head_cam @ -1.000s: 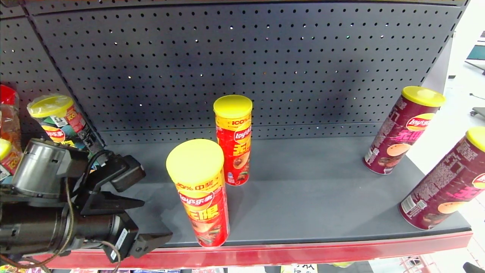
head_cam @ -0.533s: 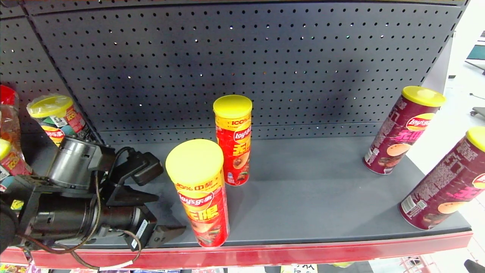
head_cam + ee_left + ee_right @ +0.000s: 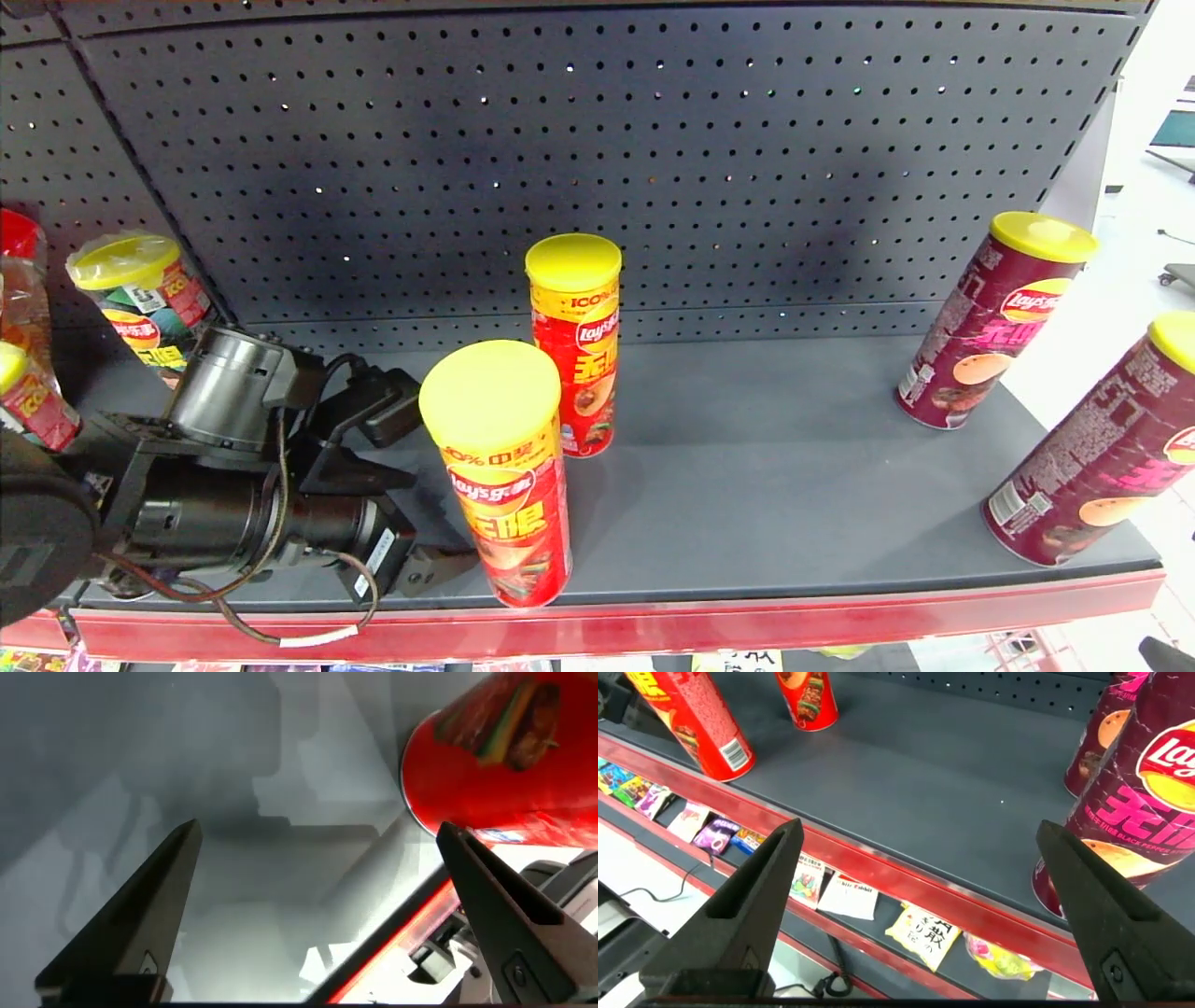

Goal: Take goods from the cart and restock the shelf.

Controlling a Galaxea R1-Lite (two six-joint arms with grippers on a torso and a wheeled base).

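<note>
The shelf (image 3: 766,485) takes up most of my view: a grey deck with a pegboard back (image 3: 597,140) and a red front lip (image 3: 747,621). My left arm lies low along its left end. The left gripper (image 3: 443,519) points right, with its fingers spread apart and nothing between them. My right gripper (image 3: 920,905) is also spread and empty. It hangs out in front of the lip, on the near right.

The task's goods already stand here. The near red can (image 3: 509,504) is upright at the front edge, just inside the lip. My nearer left fingertip sits low beside its base, and I cannot tell if they touch. The far red can (image 3: 574,355) stands behind it toward the pegboard. Well to the right are the far maroon can (image 3: 990,327) and the near maroon can (image 3: 1088,467). A wrapped can (image 3: 140,289) sits at the far left.

I judge the step in hand is settling the near red can in its row. It is tall and narrow, but a low push at its foot slides it upright along the shelf. I do well to keep the open fingers low and nudge the can to the right at its base. Any slide should go slowly along the lip and stay clear of the far red can. My wrist has to stay clear of the wrapped can.
</note>
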